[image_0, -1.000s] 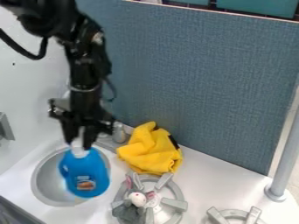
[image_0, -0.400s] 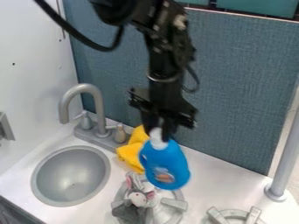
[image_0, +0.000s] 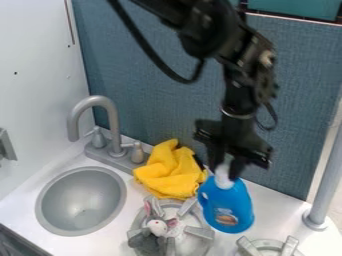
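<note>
Blue bottle (image_0: 228, 209), its white cap (image_0: 224, 180) clasped in my claw (image_0: 225, 171) near the stove burner (image_0: 199, 232), looks smooth, fairly stiff and perhaps bottom-heavy, so I'd trust the narrow top over the broad, probably slippery body.

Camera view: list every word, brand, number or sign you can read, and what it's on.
No text can be read for certain.
Blue bottle held by its white cap in the claw: front label with a brownish picture; any print is too small and blurred to read.
Yellow cloth, plush toy, faucet, blue-gray panel: no lettering, numbers or signs that I can make out.
</note>
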